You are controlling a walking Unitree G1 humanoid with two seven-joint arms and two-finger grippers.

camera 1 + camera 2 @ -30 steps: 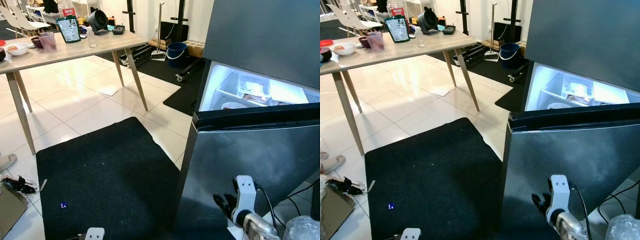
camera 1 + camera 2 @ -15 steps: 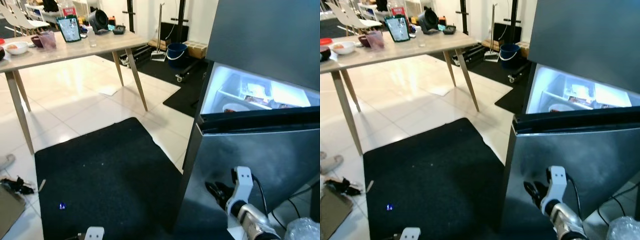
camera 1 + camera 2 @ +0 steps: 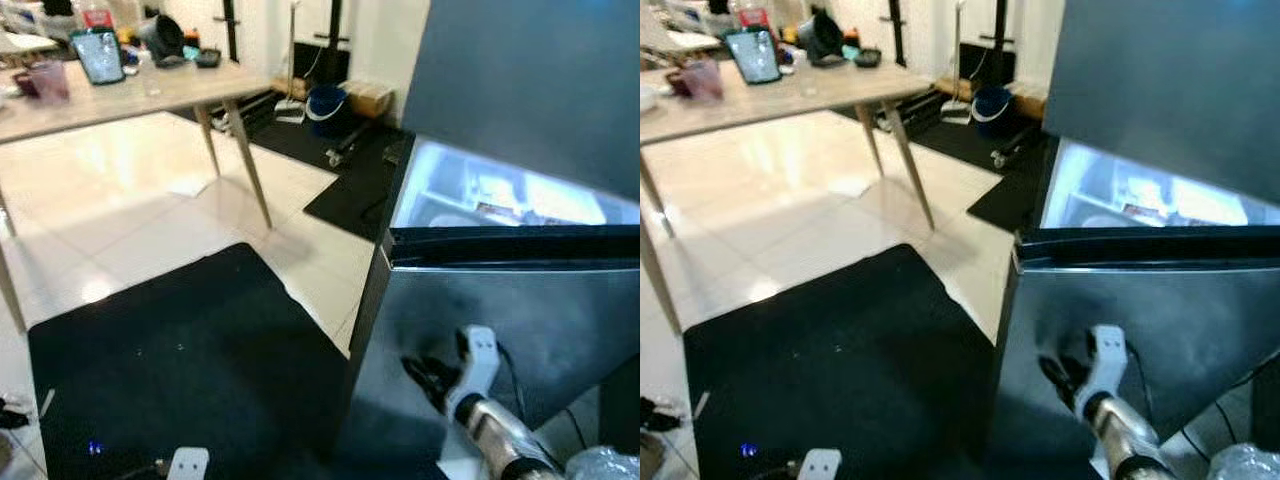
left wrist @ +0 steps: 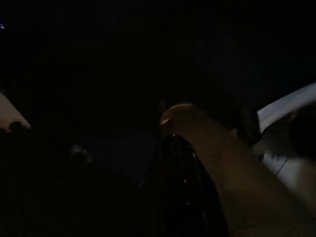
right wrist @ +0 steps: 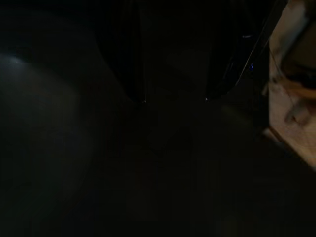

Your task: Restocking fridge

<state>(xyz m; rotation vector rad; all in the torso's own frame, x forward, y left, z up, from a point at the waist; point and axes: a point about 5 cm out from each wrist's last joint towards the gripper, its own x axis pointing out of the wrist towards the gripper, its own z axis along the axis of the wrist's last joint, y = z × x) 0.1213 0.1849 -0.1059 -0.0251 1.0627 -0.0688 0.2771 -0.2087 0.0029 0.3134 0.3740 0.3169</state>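
Steel-grey fridge lower door (image 3: 500, 320) stands ajar, right gripper (image 3: 425, 375) against it, grip unreadable — push evenly from the free edge.

Glossy cream tile floor (image 3: 130, 200) with glare patches. Black mat (image 3: 180, 370) in front, another dark mat (image 3: 350, 190) farther back. Wooden table (image 3: 150, 92) with slanted legs at left, cluttered top. Blue bucket (image 3: 325, 103) by the white back wall (image 3: 385, 35). Blurry overall.
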